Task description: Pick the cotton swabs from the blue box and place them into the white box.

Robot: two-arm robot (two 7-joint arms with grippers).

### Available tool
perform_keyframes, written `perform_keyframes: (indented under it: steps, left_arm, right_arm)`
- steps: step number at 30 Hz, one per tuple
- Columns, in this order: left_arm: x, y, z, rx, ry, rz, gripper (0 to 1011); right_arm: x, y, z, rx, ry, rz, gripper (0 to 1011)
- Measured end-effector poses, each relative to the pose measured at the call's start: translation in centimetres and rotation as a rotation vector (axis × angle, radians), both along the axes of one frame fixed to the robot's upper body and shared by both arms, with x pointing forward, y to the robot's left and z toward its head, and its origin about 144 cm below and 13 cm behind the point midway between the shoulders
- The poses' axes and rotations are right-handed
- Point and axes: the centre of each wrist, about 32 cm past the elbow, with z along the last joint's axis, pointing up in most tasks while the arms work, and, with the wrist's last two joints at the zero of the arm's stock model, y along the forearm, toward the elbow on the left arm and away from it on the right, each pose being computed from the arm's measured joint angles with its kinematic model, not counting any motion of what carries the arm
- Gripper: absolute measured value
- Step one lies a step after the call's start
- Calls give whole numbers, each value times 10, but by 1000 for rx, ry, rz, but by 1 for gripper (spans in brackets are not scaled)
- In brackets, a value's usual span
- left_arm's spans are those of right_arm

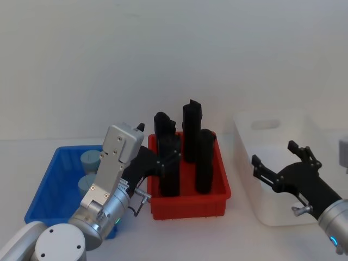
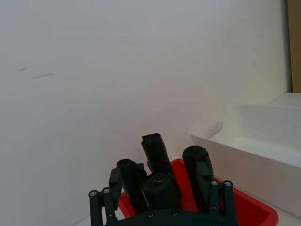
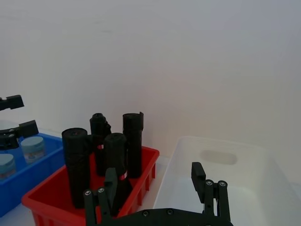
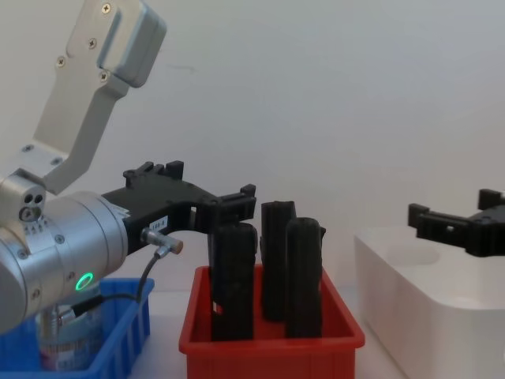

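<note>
Over the right end of the blue box [image 1: 50, 190], beside the red bin [image 1: 190, 205], my left gripper [image 3: 19, 114] hangs with its fingers [image 3: 27, 127] spread apart and nothing between them. The two swabs [image 1: 89, 160] sit upright in the blue box, one behind the other, on the far side of my left wrist from the red bin. They lie lower than my fingertips and clear of them; neither finger touches a tub. My left fingers point on past them, towards the black blocks [image 1: 190, 130] standing in the red bin, which show between my two fingers in the left wrist view.

On the other side, my right gripper [image 1: 274, 153] hovers above the near part of the white box [image 1: 266, 124], its fingers likewise parted and empty. From the right wrist, the swabs sit well apart from these fingers, across the red bin.
</note>
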Motion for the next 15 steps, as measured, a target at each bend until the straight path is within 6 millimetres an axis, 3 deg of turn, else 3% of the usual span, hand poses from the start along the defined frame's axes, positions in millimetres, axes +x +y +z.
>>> perform_keyframes:
  steps: [15]
  left_arm:
    - [0, 0, 0, 0, 0, 0, 1004]
  right_arm:
    - [31, 5, 3, -31, 93, 175, 1001]
